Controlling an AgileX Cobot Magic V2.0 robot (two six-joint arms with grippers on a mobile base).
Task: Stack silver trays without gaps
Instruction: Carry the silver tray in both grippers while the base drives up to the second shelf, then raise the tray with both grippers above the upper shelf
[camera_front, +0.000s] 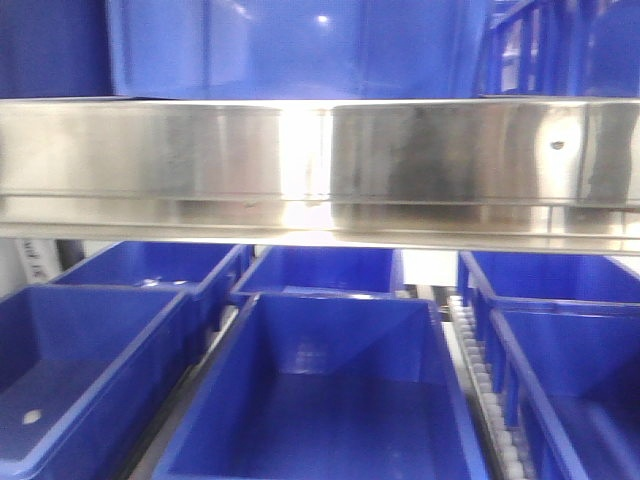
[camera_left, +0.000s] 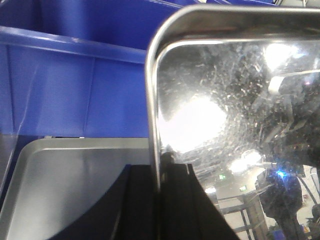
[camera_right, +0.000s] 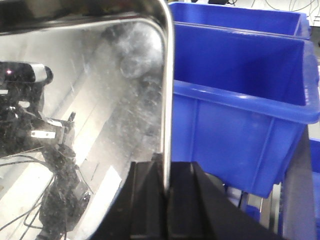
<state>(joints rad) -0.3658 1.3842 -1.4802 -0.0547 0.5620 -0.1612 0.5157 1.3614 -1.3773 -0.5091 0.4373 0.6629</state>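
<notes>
Left fingers (camera_left: 142, 200) and right fingers (camera_right: 147, 200) clamp opposite rims of the shiny rectangular steel tray (camera_left: 225, 100), apparently mid-carry; next it likely needs lowering squarely into the grey matte tray (camera_left: 65, 170).

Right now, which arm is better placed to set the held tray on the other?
Left, probably: the left tool clamps the held tray beside the second tray; the right tool, clamped too, has only a bin nearby.
</notes>
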